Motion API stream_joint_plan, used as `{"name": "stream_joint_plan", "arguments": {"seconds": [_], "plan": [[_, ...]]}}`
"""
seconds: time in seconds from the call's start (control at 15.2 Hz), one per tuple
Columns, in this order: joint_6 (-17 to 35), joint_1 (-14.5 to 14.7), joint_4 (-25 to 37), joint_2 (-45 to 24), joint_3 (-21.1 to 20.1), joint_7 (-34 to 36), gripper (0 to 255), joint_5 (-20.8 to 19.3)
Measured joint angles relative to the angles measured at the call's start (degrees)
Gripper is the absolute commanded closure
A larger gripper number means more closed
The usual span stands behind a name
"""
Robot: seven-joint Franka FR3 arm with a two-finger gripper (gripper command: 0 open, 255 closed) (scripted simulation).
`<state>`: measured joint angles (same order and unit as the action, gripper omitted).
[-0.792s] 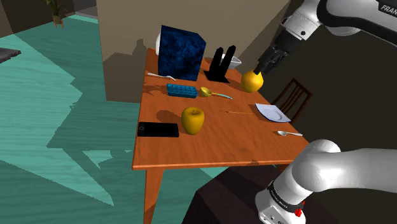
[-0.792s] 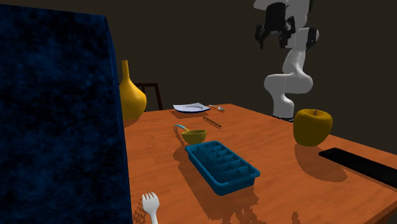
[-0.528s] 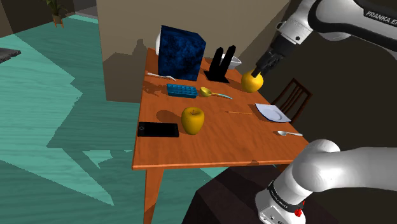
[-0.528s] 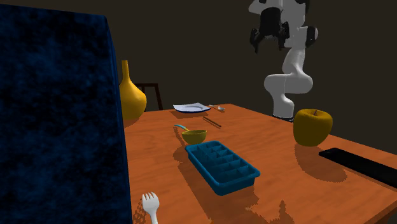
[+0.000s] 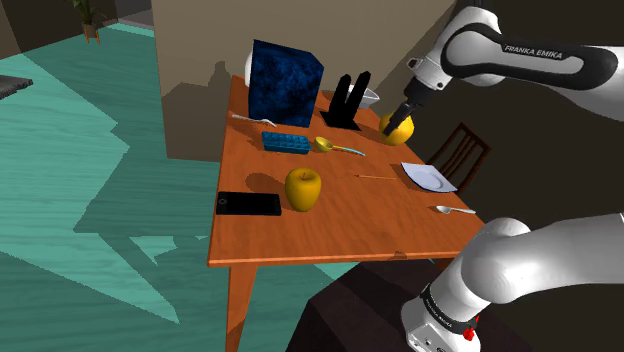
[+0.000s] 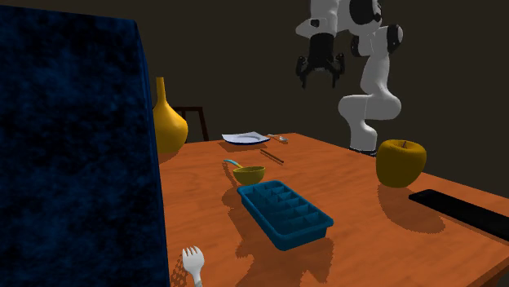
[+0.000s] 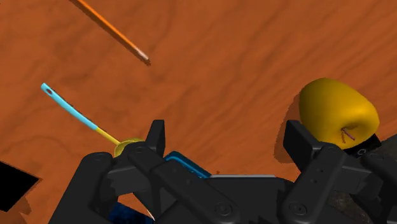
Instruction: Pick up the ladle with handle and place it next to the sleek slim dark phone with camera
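In the shoulder view the claw (image 5: 405, 112) hangs high over the tabletop, against a yellow vase (image 5: 397, 130). The yellow ladle (image 5: 326, 144) lies right of a blue ice tray (image 5: 286, 143), with the dark phone (image 5: 248, 203) at the near left edge. In the second exterior view the claw (image 6: 318, 79) hovers high, spread and empty. In the wrist view its fingers (image 7: 156, 135) stand apart, the left one at the ladle's yellow bowl.
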<state>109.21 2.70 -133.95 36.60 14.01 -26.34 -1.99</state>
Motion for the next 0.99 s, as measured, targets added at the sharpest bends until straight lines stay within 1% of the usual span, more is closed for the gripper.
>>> {"name": "stream_joint_plan", "arguments": {"seconds": [0.26, 0.53, 0.73, 0.99], "plan": [[5.26, 1.59, 0.33, -5.83, 4.11, -8.79, 0, -1.1], [10.24, 3.78, 3.59, -14.34, 8.45, -18.25, 0, -0.54], [14.16, 5.26, 5.52, -20.59, 11.29, -25.47, 0, 0.9], [17.75, 7.05, 10.87, -30.53, 14.0, -35.56, 0, 5.03]]}}
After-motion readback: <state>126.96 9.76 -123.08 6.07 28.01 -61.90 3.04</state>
